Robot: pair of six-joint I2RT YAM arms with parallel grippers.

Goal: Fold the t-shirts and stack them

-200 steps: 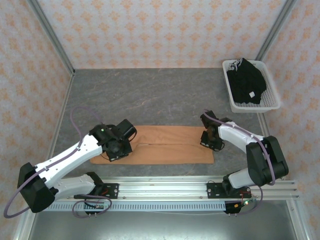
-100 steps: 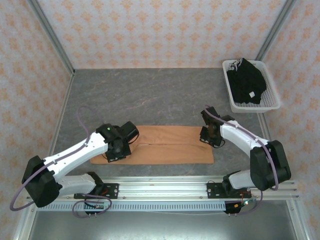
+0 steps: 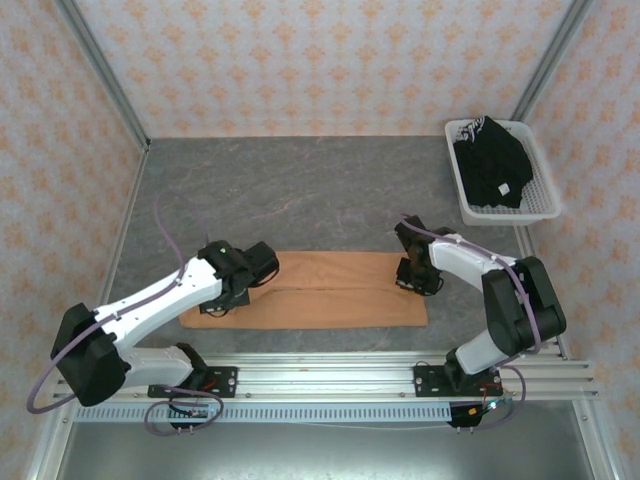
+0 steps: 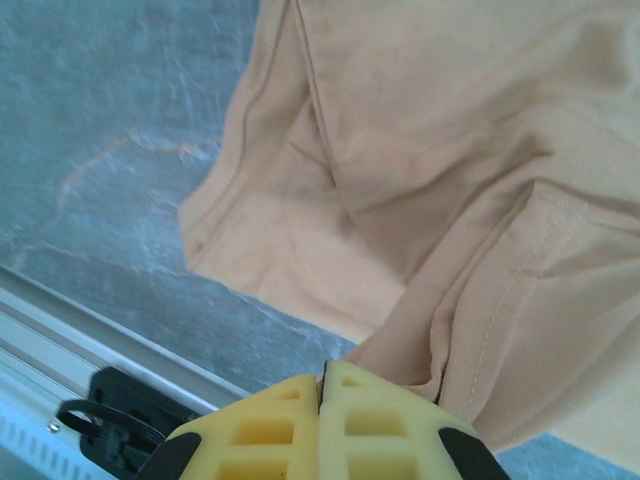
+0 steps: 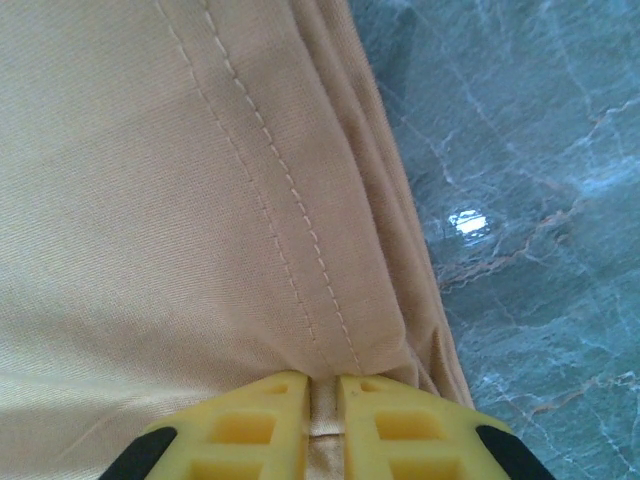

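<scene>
An orange t-shirt (image 3: 330,290) lies folded into a long strip near the front of the grey table. My left gripper (image 3: 224,300) is at its left end. In the left wrist view the yellow jaws (image 4: 322,385) are shut, empty above the orange cloth (image 4: 400,150). My right gripper (image 3: 413,282) is at the strip's right end. In the right wrist view it (image 5: 322,395) is slightly open at the stitched hem of the cloth (image 5: 150,200). Black t-shirts (image 3: 490,165) with a small white tag lie heaped in the basket.
The white slatted basket (image 3: 545,195) stands at the back right corner. Bare grey table (image 3: 300,190) stretches behind the strip. An aluminium rail (image 3: 330,365) runs along the near edge, and patterned walls close in left, right and behind.
The left gripper has stayed shut and the right slightly open at the strip's ends. The left arm's elbow has swung farther in. The right gripper has stayed in place.
</scene>
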